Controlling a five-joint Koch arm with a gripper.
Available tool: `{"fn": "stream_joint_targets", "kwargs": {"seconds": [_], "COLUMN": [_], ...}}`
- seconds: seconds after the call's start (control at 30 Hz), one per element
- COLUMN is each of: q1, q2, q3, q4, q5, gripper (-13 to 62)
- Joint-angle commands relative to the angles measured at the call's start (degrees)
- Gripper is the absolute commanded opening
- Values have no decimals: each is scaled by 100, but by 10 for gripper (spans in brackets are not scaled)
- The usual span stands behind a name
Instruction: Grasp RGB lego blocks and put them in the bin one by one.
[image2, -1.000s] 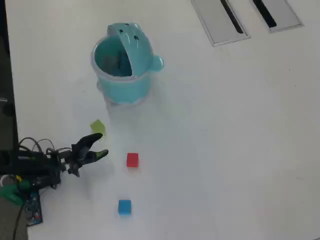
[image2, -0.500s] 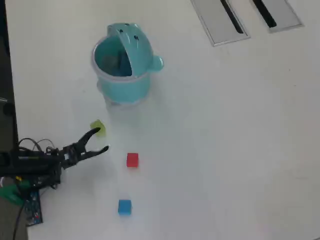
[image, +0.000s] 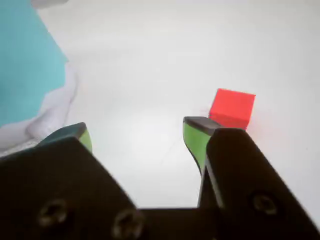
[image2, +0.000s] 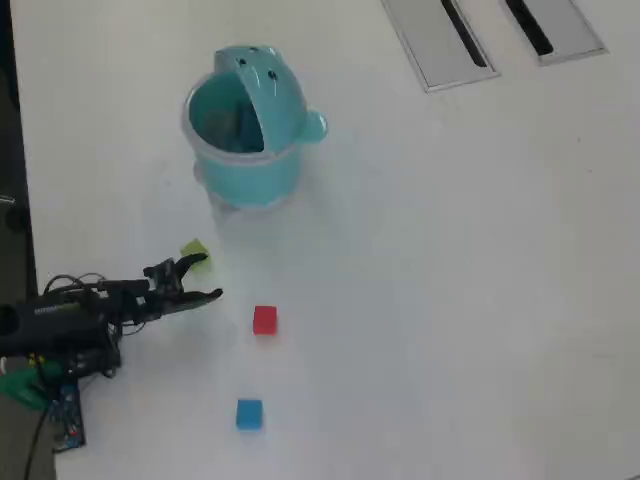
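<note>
Bin direction: the bin (image2: 247, 135) stands upright in the far left part of the white table (image2: 450, 280) in the overhead view. Its flip lid (image2: 262, 85) is raised, its mouth is open upward, and its side knob (image2: 314, 126) points to the right.
Blocks: the red cube (image2: 264, 320), the blue cube (image2: 249, 414) and the yellow-green cube (image2: 193, 249) lie apart from each other, with no clear long axis.
Gripper: the gripper (image2: 200, 278) has its jaws apart and holds nothing; the yellow-green cube is just beside its upper finger.
Free room: the table right of the red cube is bare; two grey slotted panels (image2: 490, 30) lie at the far edge.
Materials: cubes and bin look like smooth plastic; the green fingertips (image: 196, 137) sit on black jaws.
</note>
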Motion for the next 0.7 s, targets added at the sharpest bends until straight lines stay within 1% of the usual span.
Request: {"fn": "stream_joint_targets", "kwargs": {"seconds": [0.0, 0.1, 0.27, 0.67], "q1": [70, 211, 475, 1160], "q2": [176, -193, -1072, -2426], "q3": [-554, -659, -1169, -1846], "q4": [26, -53, -220, -202], "q5": [-316, -686, -712, -914], "gripper": [330, 328, 328, 328]}}
